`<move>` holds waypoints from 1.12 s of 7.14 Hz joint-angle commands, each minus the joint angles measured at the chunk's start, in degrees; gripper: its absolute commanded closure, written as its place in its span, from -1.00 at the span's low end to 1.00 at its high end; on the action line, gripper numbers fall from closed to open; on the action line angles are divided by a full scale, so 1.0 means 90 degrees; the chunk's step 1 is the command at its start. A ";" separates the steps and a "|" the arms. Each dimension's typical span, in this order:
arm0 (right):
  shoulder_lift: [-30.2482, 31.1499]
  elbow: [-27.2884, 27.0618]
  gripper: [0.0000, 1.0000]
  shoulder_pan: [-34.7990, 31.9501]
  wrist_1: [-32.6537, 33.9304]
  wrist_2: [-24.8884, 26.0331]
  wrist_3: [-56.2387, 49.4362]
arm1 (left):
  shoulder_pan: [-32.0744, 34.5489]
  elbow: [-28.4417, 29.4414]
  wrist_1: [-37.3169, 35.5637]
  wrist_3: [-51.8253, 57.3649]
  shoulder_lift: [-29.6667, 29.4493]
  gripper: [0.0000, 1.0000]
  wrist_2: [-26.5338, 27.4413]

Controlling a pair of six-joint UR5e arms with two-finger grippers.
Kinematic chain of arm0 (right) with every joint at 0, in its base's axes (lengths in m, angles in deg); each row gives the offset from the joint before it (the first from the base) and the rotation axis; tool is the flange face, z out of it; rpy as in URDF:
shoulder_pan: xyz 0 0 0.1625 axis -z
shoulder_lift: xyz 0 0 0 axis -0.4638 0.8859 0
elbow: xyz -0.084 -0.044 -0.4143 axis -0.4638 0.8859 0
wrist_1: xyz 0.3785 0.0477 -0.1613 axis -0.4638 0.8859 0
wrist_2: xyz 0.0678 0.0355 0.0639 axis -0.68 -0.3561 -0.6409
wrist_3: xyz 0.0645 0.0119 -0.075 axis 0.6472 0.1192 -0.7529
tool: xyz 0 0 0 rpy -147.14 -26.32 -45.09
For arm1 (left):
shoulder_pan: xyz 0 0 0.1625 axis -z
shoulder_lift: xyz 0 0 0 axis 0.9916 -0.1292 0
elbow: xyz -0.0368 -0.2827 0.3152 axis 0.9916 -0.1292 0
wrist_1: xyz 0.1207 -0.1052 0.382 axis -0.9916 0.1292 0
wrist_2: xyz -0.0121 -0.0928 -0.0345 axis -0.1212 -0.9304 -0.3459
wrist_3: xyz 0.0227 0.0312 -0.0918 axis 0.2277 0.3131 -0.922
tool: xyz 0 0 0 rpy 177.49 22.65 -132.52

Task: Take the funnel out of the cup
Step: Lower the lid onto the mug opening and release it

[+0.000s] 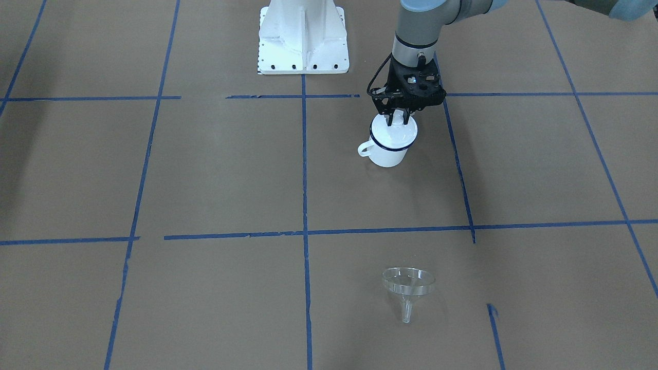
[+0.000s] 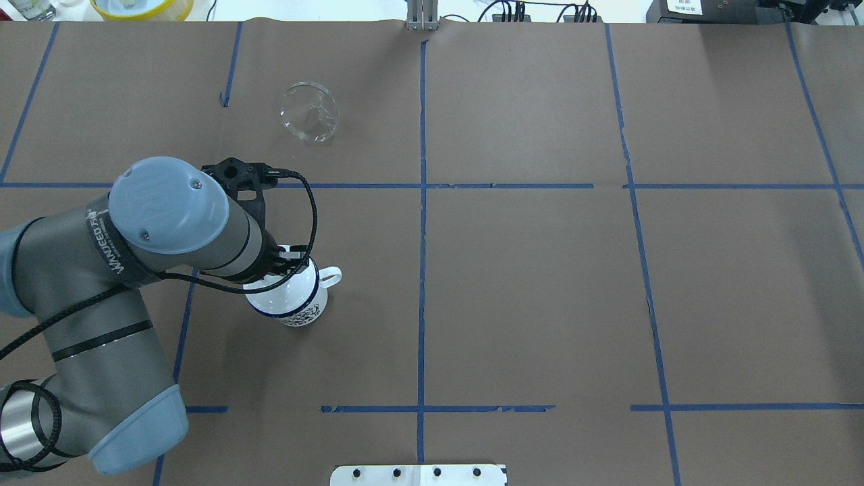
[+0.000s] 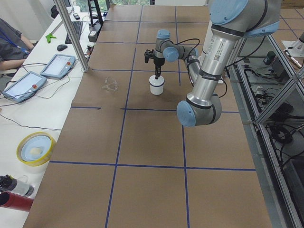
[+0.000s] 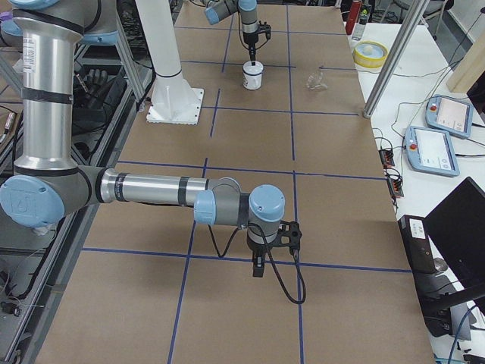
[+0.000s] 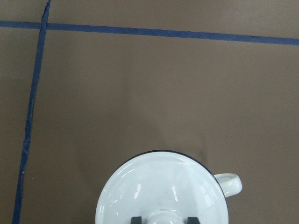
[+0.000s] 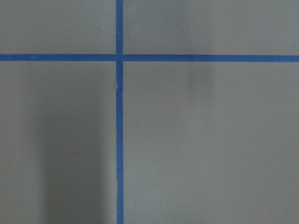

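Observation:
The clear funnel point(image 1: 408, 282) lies on the brown table, well apart from the cup; it also shows in the overhead view point(image 2: 309, 113). The cup, a white mug point(image 1: 385, 153) with a dark blue rim, stands upright with a white round lid point(image 5: 163, 186) on it. Its loop handle point(image 5: 229, 184) points sideways. My left gripper point(image 1: 397, 121) hangs straight over the mug, its fingers closed on the lid's knob. My right gripper point(image 4: 258, 269) points down at bare table far from both; it is open.
The robot's white base point(image 1: 303, 38) stands just behind the mug. Blue tape lines cross the brown table. A yellow bowl point(image 2: 142, 7) sits beyond the far edge. A metal post point(image 3: 71, 33) and tablets point(image 3: 23, 85) stand on the operators' side.

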 commanded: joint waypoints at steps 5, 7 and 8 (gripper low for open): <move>0.0000 -0.0006 -1.00 0.0000 0.0000 0.0000 0.0000 | -0.0010 0.0039 0.0000 0.0010 0.0010 -0.93 -0.0013; 0.0000 -0.0006 -1.00 0.0000 0.0000 0.0000 0.0000 | 0.0029 -0.0097 0.0000 0.0039 0.0029 -1.00 -0.0032; 0.0000 0.0003 -1.00 0.0000 0.0000 0.0000 0.0000 | 0.0097 -0.0311 0.0136 0.0368 0.0097 -1.00 -0.0177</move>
